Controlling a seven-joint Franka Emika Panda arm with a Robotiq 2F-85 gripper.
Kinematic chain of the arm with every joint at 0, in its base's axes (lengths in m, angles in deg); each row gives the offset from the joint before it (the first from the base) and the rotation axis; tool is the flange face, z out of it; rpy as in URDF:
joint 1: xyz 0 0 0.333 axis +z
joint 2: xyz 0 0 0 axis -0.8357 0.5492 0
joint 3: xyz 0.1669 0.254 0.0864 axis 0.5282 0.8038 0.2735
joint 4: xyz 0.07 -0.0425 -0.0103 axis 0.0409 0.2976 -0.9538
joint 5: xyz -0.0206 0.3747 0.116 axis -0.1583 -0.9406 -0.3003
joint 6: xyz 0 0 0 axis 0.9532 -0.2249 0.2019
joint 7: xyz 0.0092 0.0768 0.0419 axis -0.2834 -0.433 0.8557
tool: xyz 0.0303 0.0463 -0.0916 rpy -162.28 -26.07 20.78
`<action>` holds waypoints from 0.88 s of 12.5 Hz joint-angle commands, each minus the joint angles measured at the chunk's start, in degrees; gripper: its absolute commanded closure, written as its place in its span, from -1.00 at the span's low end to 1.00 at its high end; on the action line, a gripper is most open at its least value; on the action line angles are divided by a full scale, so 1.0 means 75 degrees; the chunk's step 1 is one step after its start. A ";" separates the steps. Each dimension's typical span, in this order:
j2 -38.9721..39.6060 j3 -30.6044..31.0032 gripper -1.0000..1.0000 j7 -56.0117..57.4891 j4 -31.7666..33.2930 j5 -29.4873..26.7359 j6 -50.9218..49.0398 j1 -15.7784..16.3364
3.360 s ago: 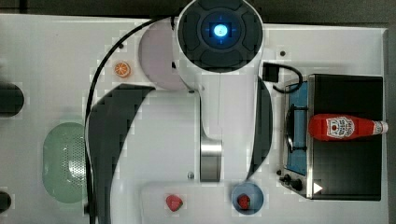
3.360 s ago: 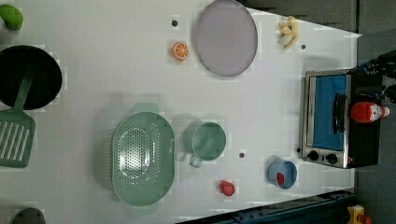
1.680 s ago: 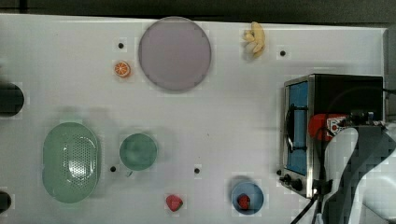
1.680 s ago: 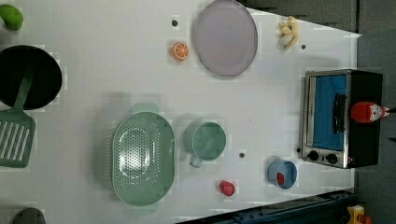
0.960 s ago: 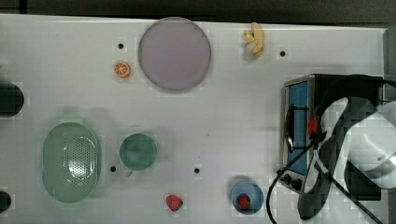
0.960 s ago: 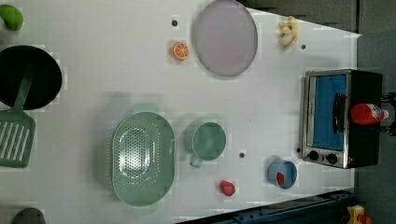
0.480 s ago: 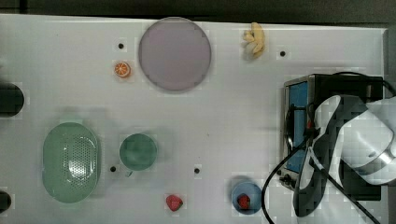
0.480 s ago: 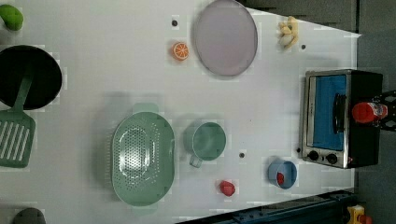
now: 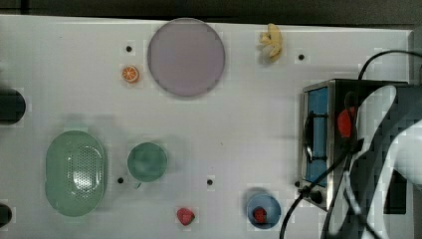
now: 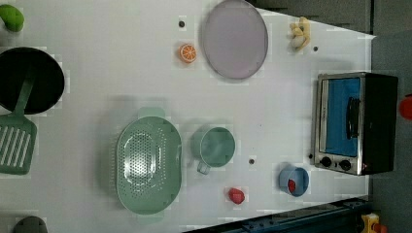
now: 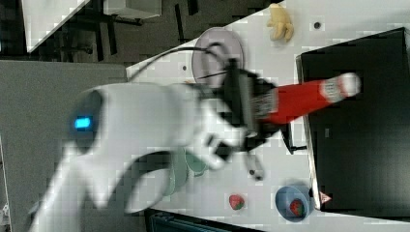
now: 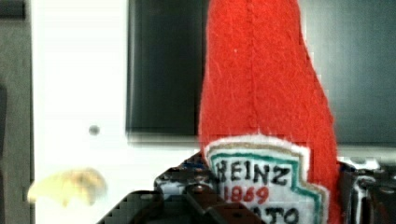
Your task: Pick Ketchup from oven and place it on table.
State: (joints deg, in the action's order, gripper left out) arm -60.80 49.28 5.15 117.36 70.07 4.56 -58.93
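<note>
Ketchup (image 11: pixel 300 99), felt-looking so likely soft, light and squashy, is held above the oven (image 11: pixel 358 121) top with the gripper (image 11: pixel 251 108) jaws closed on its labelled body, a sensible grip spot.

In the top view, the arm (image 9: pixel 383 164) covers most of the oven (image 9: pixel 318 134) and ketchup (image 9: pixel 345 122). In the left view, the ketchup (image 10: pixel 406 108) is cut off at the right edge.
</note>
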 commanded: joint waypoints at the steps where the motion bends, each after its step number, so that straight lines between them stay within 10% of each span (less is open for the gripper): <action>1: -0.0967 0.1052 -0.24 0.0005 -0.0473 0.0544 -0.1031 0.1066; 6: -0.1051 0.2476 -0.24 -0.0096 -0.0301 0.0544 -0.1118 0.1421; 11: -0.1079 0.2892 -0.24 -0.0233 0.1942 0.0868 0.0543 0.1456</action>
State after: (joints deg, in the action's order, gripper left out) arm -67.98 73.37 4.90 129.56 74.42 6.73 -45.91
